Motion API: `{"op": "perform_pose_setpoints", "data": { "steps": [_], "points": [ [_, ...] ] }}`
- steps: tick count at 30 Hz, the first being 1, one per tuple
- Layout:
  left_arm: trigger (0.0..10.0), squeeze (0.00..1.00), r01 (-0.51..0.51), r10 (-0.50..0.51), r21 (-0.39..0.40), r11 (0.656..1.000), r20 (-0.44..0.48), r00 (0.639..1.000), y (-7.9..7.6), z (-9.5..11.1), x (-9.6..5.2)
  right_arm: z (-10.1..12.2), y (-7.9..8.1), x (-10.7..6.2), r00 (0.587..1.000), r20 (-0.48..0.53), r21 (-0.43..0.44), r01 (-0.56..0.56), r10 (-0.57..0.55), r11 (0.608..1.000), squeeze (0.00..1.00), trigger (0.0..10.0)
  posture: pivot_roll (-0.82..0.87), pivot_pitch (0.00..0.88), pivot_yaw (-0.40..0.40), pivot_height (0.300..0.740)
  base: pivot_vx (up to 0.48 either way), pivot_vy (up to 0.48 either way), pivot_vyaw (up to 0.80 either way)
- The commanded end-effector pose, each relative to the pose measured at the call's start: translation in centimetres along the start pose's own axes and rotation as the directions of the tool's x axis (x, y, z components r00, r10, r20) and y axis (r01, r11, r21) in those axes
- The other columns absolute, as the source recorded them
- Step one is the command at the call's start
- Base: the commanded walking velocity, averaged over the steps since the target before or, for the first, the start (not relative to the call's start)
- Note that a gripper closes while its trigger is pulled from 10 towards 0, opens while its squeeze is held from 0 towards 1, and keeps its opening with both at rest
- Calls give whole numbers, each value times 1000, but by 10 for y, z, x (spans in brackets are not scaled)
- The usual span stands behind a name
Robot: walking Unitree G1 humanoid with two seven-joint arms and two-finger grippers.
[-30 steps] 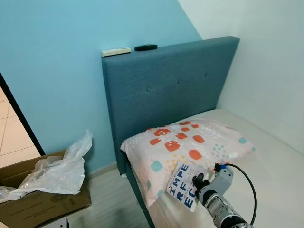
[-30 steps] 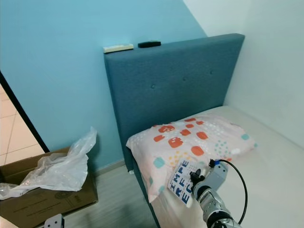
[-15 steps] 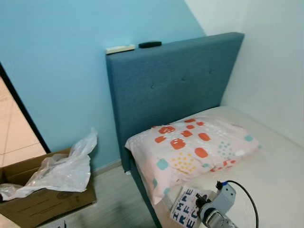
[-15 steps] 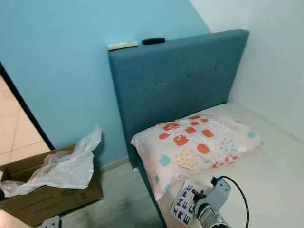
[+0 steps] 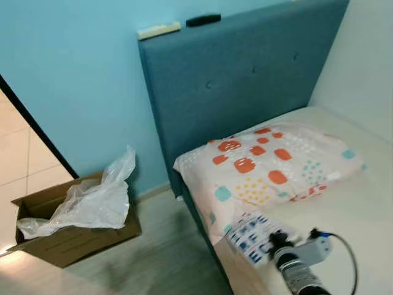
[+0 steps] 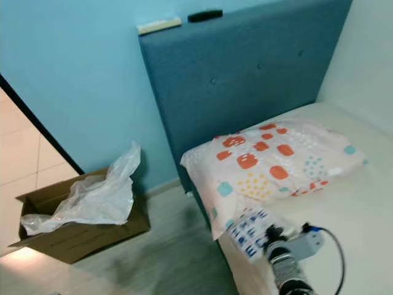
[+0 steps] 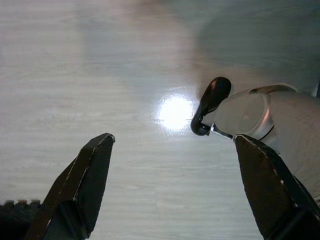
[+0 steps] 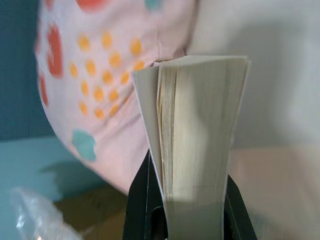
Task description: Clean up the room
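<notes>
Just one book [image 8: 200, 135], one pillow [image 5: 270, 166].

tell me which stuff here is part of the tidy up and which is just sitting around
Part of the job: book, held in the right gripper; cardboard box with plastic wrap.

Just lying about: pillow, headboard, two remotes on top.

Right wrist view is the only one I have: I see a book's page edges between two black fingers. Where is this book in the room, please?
Observer: The right claw holds the book above the bed's edge, just below the patterned pillow.
Operator: Is there any container near?
Observer: Yes, a cardboard box with a plastic bag stands on the floor beside the headboard.
Operator: And the left claw?
Observer: The left claw is open, above bare floor.
</notes>
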State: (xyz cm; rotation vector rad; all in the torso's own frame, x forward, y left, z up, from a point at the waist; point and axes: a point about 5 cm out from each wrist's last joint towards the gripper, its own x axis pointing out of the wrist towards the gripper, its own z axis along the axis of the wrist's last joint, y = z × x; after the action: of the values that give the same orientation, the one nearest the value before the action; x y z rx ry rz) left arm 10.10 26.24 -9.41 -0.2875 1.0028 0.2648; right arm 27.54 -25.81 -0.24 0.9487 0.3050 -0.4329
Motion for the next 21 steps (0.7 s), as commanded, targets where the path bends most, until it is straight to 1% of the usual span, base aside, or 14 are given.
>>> {"op": "perform_pose_setpoints", "data": {
  "steps": [1,3,4,8,9,10,11,12,13,14,15,16,19,21],
  "points": [
    [10000,0,-9,9,20,1000,10,1000,7,3,-2,5,2,1,1000,24,-5,-13,13,1000,0,10000,114,239,63,740,0,0,0],
    [10000,0,-7,7,14,1000,22,1000,7,6,-2,10,1,1,999,32,-9,-13,13,1000,0,10000,104,249,57,740,0,0,0],
    [10000,0,-4,4,10,1000,34,999,7,9,-1,12,-2,0,1000,24,-35,2,-1,999,0,10000,102,261,55,740,0,0,0],
    [10000,0,-2,2,7,1000,41,999,6,10,-1,13,-5,-1,1000,17,-51,11,-10,999,0,10000,102,261,55,740,0,0,0],
    [10000,0,5,-5,12,1000,52,999,6,14,-1,5,-17,-5,998,-21,-55,59,-60,997,0,10000,107,284,58,740,0,0,0],
    [10000,0,5,-5,12,1000,52,999,6,14,-1,5,-17,-5,998,-21,-55,59,-60,997,0,10000,107,284,58,740,0,0,0],
    [10000,0,12,-13,18,1000,61,998,6,15,-1,-6,-32,-12,989,-67,-65,129,-134,989,0,10000,107,301,58,740,0,0,0],
    [10000,0,12,-13,18,1000,61,998,6,15,-1,-6,-32,-12,989,-67,-65,129,-134,989,0,10000,107,301,58,740,0,0,0],
    [10000,0,19,-21,23,1000,67,998,6,15,-1,-17,-45,-19,977,-100,-48,186,-190,981,0,10000,115,319,55,740,0,0,0],
    [10000,0,19,-21,23,1000,67,998,6,15,-1,-17,-45,-19,977,-100,-48,186,-190,981,0,10000,115,319,55,740,0,0,0],
    [10000,0,23,-25,26,999,70,997,7,13,-3,-24,-54,-25,966,-119,-38,225,-228,974,0,10000,122,333,52,740,0,0,0],
    [10000,0,23,-25,27,999,66,998,10,8,-5,-26,-60,-29,961,-115,-36,249,-252,968,0,10000,129,349,52,740,0,0,0],
    [10000,0,22,-24,28,999,59,998,12,2,-7,-25,-64,-31,960,-104,-32,259,-261,965,0,10000,132,359,50,740,0,0,0],
    [10000,0,19,-21,25,1000,52,998,15,-5,-10,-19,-66,-31,961,-86,-32,263,-264,964,0,10000,136,374,46,740,0,0,0]
  ]
}}
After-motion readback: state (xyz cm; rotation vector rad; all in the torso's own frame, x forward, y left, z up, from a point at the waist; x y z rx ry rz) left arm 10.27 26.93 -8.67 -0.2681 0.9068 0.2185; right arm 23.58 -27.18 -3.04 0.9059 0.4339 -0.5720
